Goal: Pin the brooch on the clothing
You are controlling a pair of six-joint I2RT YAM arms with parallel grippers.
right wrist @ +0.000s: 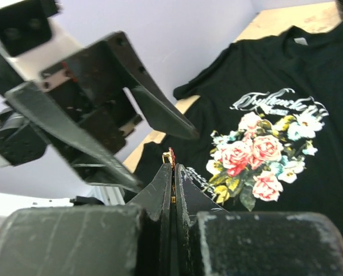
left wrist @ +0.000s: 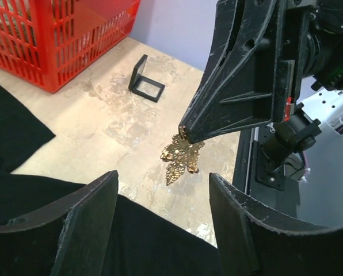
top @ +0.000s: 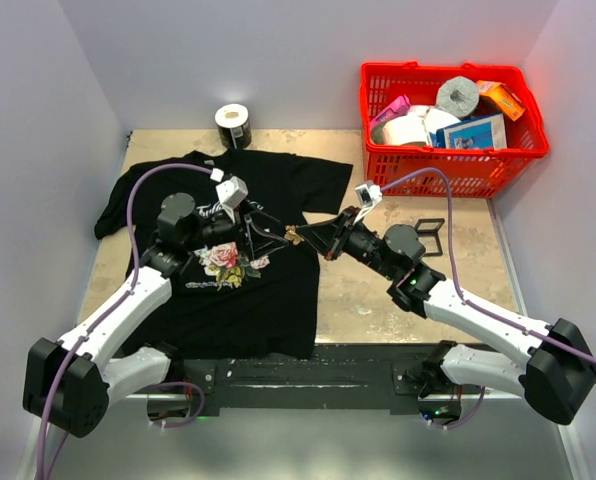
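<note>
Item 1: brooch, a small gold-coloured leafy pin in the left wrist view, seen only as a red-and-gold glint in the right wrist view; it is pinched at the very tips of the right gripper, whose fingers are pressed together on it. Item 2: left gripper, its jaws spread wide apart with nothing held, faced toward the brooch from 9 o'clock; the brooch is seen just beyond its two fingers. Item 3: black T-shirt, laid flat on the 9 o'clock half of the table, printed roses and white script facing up; the brooch is placed near the shirt's 3 o'clock edge, contact with the cloth not discernible. Item 4: red basket of mixed goods, set at 1 o'clock. Item 5: a roll, stood at 11 o'clock beyond the collar. Item 6: small black stand, set at 3 o'clock, well apart from the shirt
</note>
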